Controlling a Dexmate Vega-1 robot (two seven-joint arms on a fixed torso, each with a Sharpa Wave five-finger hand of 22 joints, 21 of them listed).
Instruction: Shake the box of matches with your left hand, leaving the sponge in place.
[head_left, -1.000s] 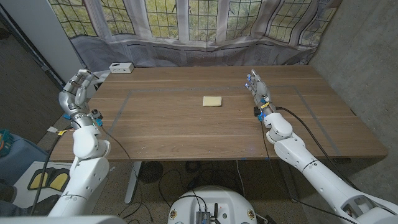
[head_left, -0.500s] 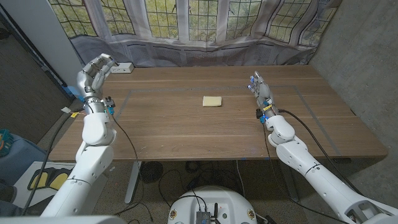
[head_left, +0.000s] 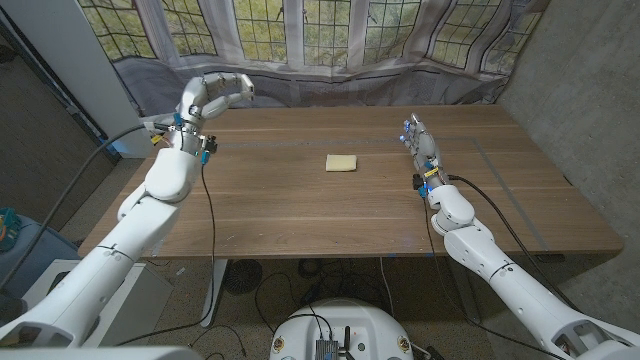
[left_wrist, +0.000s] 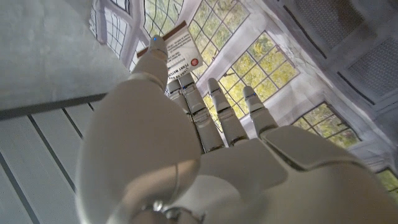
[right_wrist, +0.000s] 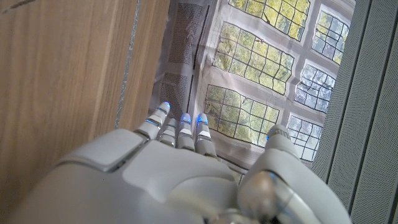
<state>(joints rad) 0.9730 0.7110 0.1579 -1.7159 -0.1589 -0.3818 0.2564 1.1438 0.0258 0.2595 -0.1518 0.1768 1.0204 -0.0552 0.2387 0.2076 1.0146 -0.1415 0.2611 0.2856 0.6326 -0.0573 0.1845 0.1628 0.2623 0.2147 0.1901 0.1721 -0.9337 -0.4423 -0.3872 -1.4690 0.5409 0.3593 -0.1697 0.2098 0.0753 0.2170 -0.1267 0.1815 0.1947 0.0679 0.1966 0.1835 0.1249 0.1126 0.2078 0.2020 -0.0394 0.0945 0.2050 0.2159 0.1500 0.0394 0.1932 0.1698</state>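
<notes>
left hand (head_left: 213, 92) swung inward with matchbox (left_wrist: 176, 48), sponge (head_left: 342, 163) unmoved

Matt wooden table (head_left: 300, 215), glossy plastic left hand (left_wrist: 186, 155), printed card matchbox (left_wrist: 177, 53).

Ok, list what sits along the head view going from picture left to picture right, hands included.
Left hand raised at the table's far left corner, holding the box of matches → yellow sponge lying near the middle of the wooden table → right hand over the table's right part.
</notes>
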